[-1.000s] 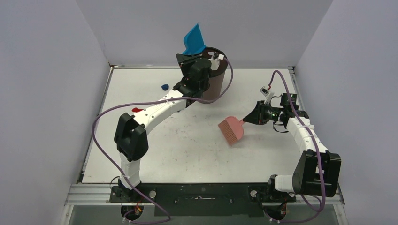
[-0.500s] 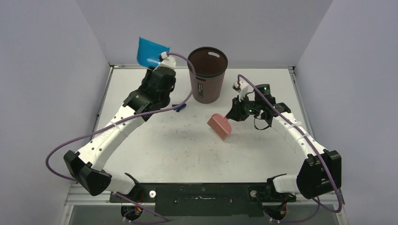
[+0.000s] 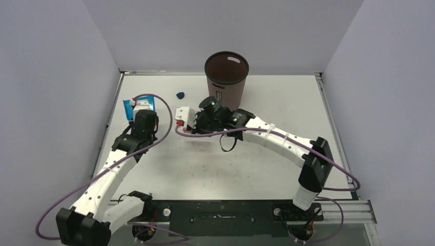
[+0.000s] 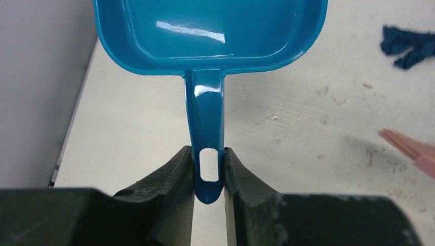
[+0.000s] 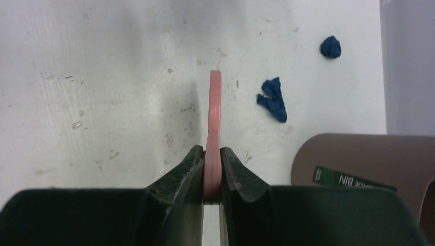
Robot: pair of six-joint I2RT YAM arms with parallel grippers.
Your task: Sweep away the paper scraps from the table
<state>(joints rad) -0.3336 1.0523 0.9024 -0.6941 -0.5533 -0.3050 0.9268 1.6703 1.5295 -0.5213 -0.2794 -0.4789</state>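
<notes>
My left gripper (image 3: 137, 115) is shut on the handle of the blue dustpan (image 4: 210, 31), well above the table (image 3: 267, 169) near its left edge. My right gripper (image 5: 212, 169) is shut on the pink brush (image 5: 215, 113), seen edge-on, and reaches across to the table's left middle (image 3: 191, 122). From above the brush is mostly hidden under the wrist. Two blue paper scraps lie ahead and right of the brush, a crumpled one (image 5: 273, 100) and a round wad (image 5: 331, 46). The wad (image 3: 180, 95) lies left of the bin. The brush's bristle tips (image 4: 410, 151) show right of the dustpan.
A brown waste bin (image 3: 226, 82) stands at the back middle, close behind the right wrist. Pale walls close in the left, back and right sides. The left wall runs right beside the dustpan. Purple cables loop off both arms.
The left arm has swung from the bin down to the left edge with the dustpan. The right arm has carried the brush from the right side to the left middle.
</notes>
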